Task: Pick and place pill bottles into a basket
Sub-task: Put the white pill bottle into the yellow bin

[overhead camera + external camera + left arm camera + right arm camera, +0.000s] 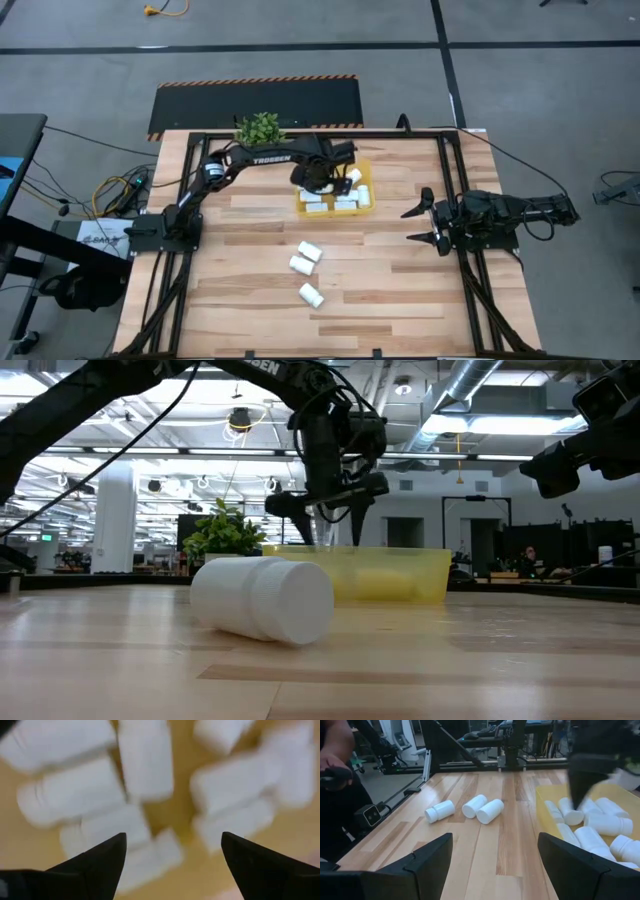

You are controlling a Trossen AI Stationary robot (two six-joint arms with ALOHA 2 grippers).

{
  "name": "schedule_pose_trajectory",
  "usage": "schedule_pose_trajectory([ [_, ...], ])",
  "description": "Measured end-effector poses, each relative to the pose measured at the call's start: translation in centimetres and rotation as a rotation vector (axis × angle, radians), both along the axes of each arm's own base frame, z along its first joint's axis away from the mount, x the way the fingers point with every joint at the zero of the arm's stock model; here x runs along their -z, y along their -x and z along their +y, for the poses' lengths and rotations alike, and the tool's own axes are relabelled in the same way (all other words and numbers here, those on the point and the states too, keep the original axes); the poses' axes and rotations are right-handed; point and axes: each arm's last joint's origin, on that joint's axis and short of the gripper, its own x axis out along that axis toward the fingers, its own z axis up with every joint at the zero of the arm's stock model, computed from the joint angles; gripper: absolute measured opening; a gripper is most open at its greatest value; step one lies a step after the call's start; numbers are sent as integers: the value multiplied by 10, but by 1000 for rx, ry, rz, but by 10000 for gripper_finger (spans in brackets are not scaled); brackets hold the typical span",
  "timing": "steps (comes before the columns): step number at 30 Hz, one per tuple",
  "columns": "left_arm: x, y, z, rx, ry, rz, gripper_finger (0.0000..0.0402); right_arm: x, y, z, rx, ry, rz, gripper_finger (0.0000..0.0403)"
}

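Note:
The yellow basket (368, 203) stands on the far middle of the table and holds several white pill bottles (345, 202) lying on their sides. My left gripper (318, 178) points down just above the basket (400, 575). It is open, with nothing between its fingers (105, 857), and the bottles (145, 760) lie below them. Three more pill bottles (309, 252) (301, 265) (311, 295) lie on their sides on the bare wood nearer the front. My right gripper (420, 225) waits open at the table's right edge, level, facing the basket (542, 795).
A small green potted plant (260, 128) stands at the far edge, left of the basket. Black frame rails (445, 170) run along the table's sides. A person (335, 775) stands beyond the table's near side in the right wrist view.

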Motion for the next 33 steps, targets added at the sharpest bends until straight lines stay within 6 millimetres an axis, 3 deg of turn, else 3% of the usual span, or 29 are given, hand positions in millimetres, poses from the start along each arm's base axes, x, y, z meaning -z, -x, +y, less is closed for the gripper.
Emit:
schedule_pose_trajectory([
  [7,1,15,-36,173,162,184,307,0,0,0,0,0,0,286],
  [17,-7,25,-103,48,139,423,307,0,0,0,0,0,0,286],
  [20,-20,28,-121,-33,102,407,307,0,0,0,0,0,0,286],
  [28,-77,55,-172,-337,-24,267,307,0,0,0,0,0,0,286],
  [33,-88,59,-193,-385,-14,192,306,0,0,0,0,0,0,286],
])
